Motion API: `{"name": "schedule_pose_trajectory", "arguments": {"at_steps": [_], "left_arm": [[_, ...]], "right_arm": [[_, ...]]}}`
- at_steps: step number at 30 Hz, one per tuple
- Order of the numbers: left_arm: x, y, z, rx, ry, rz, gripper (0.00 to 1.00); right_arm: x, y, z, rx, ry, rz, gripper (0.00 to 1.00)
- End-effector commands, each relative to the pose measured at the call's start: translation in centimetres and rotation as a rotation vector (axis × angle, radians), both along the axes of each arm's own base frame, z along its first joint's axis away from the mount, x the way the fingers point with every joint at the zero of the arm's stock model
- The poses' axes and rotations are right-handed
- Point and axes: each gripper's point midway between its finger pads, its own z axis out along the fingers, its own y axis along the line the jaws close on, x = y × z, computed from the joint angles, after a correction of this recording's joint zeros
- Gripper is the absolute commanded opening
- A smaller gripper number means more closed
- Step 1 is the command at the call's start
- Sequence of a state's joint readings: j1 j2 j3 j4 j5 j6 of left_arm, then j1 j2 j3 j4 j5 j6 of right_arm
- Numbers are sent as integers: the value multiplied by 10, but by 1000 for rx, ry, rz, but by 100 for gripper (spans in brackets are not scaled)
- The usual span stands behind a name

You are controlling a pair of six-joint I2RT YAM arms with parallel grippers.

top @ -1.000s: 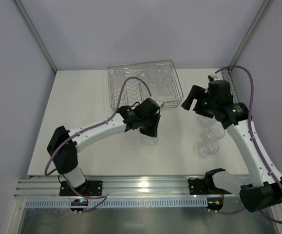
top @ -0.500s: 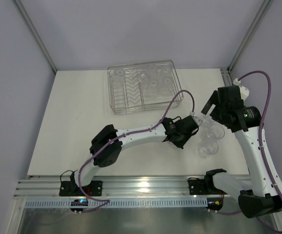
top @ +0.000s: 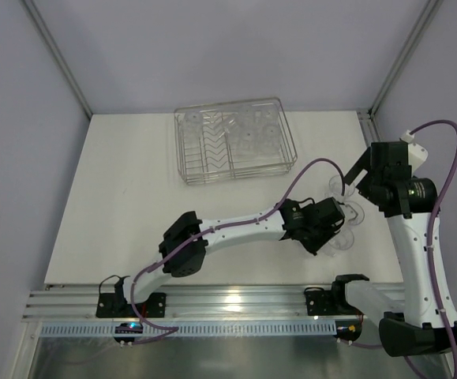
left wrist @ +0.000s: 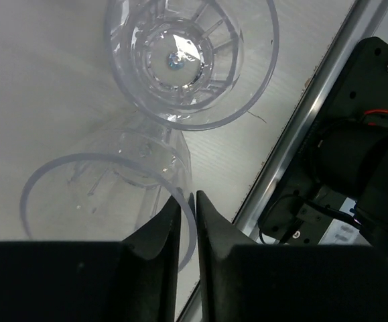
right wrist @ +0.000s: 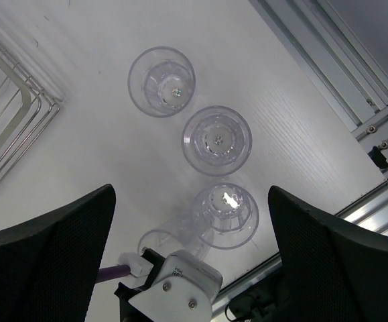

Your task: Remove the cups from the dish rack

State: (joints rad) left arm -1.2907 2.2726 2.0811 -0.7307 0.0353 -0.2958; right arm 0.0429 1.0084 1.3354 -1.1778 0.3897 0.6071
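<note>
My left gripper [top: 332, 227] is shut on the rim of a clear cup [left wrist: 106, 181], pinching the rim's wall between both fingers. The cup hangs tilted, low over the table, right beside an upright cup [left wrist: 190, 60]. Three clear cups stand upright in a row on the table at the right [right wrist: 161, 81], [right wrist: 217, 140], [right wrist: 225, 215]. The held cup [right wrist: 170, 235] is next to the nearest one. My right gripper [right wrist: 190, 194] is open and empty, high above this row. The wire dish rack [top: 187, 150] stands at the back with several cups [top: 248, 138] in it.
The table's near edge and aluminium rail [right wrist: 374, 201] run just beyond the nearest cup. The right arm's base [left wrist: 354, 154] sits close behind that edge. The rack's corner [right wrist: 19, 121] shows at the left of the right wrist view.
My left arm has swung right, carrying the cup from near the rack to the row of cups. My right arm has drawn back to the right, away from the rack.
</note>
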Motion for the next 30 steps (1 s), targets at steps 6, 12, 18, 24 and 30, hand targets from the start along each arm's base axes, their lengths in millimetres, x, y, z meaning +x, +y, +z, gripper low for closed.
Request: {"name": "schedule_pose_trajectory", "arguments": {"at_steps": [6, 12, 18, 24, 30], "left_arm": [[-7, 4, 12, 25, -28, -80, 41], [4, 15, 27, 42, -83, -20, 54], [63, 57, 113, -58, -271, 193, 80], [165, 149, 165, -189, -290, 540, 95], [265, 216, 141, -114, -284, 752, 96]], "right_arm": [[-2, -5, 18, -19, -51, -11, 99], [-3, -6, 23, -26, -63, -7, 100], [-1, -7, 29, -36, -83, 2, 100], [4, -2, 30, -22, -106, 30, 100], [16, 16, 14, 33, -92, 131, 100]]}}
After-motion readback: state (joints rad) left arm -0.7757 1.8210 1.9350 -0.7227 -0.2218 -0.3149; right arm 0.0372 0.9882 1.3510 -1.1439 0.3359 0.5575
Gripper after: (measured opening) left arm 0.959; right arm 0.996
